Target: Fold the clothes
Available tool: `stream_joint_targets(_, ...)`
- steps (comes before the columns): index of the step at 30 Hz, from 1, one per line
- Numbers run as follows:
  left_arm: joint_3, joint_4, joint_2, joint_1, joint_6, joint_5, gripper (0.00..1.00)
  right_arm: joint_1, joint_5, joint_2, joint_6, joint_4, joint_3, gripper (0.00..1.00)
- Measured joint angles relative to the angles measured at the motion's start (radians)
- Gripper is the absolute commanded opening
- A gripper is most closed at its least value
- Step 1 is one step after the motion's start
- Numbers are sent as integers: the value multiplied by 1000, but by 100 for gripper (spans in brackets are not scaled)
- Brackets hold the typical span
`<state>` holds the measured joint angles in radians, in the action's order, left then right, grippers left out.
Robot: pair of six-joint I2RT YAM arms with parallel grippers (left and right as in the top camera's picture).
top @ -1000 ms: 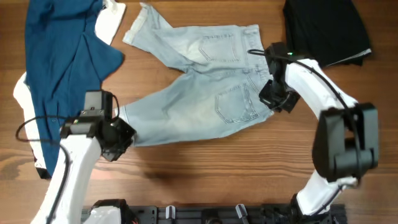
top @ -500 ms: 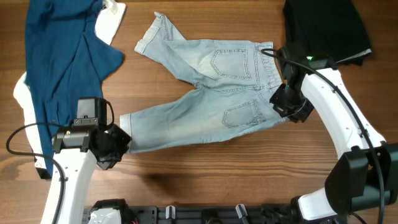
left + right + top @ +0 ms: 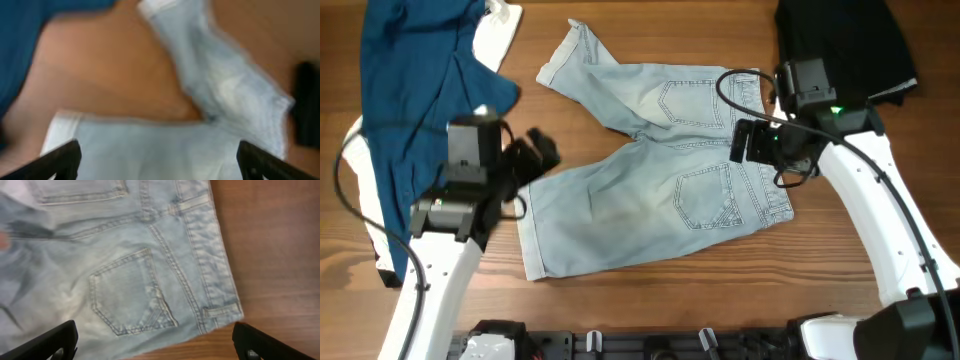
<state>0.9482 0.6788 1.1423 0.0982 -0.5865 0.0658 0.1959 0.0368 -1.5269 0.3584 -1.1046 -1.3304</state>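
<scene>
We see faded denim shorts (image 3: 650,190) splayed on woodgrain tabletop (image 3: 650,300), navy shirt (image 3: 410,90) beside; left end effector (image 3: 538,155) and right end effector (image 3: 742,142) spread wide, empty.

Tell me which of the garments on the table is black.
The black cloth at the far right corner. The pale blue denim shorts lie mid-table, and the dark blue shirt is at the left.

table (image 3: 660,300) bare in front of the shorts (image 3: 650,190); navy shirt (image 3: 410,90) (left) and black cloth (image 3: 840,45) crowd far corners
</scene>
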Motion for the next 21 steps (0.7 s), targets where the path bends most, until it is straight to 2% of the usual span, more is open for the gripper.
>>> stream_joint_targets(1, 15, -118, 33, 12, 43, 0, 99, 6, 5, 0, -10, 19, 0, 100)
stream_joint_targets(2, 26, -157, 58, 13, 63, 0, 100, 11, 8, 0, -14, 35, 0, 100)
stream_joint_targets(4, 67, -291, 220, 15, 140, 8, 99, 13, 13, 0, -21, 88, -1, 100)
stream_joint_targets(7, 148, -383, 453, 15, 226, 11, 99, 13, 20, 0, -24, 136, -2, 100)
stream_joint_targets(9, 252, -455, 660, 15, 298, 12, 95, 13, 24, 0, -24, 153, -2, 100)
stream_joint_targets(11, 315, -511, 778, 15, 341, 11, 85, 13, 26, 0, -24, 156, -2, 99)
stream_joint_targets(13, 386, -580, 890, 15, 376, 11, 81, 13, 26, 0, -24, 160, -2, 100)
stream_joint_targets(18, 410, -731, 1023, 15, 399, 6, 77, 13, 22, 0, -24, 168, -2, 99)
stream_joint_targets(21, 410, -782, 1051, 15, 410, -1, 65, 13, 22, 0, -24, 182, -2, 99)
